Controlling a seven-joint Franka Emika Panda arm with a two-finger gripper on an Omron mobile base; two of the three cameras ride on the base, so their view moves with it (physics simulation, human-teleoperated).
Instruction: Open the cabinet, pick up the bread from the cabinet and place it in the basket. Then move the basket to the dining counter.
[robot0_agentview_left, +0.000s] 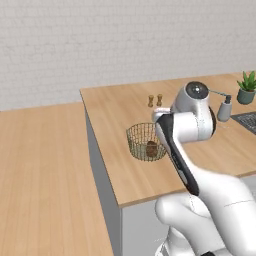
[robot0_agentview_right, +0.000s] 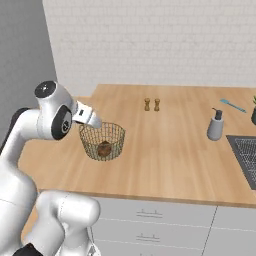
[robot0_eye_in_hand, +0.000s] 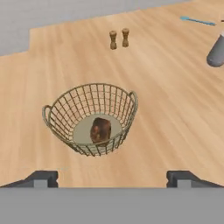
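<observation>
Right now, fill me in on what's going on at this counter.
The bread lies in the basket, which stands on the light wood counter. The robot's claw is open just short of the basket, gripping nothing. Two small shakers and a soap dispenser stand farther back.

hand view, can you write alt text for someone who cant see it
A round tan wire basket with a pale bottom sits on a light wood counter, holding a small brown lump of bread. The open gripper has its two dark fingertips near the basket, touching nothing. Two small wooden shakers stand beyond.
</observation>
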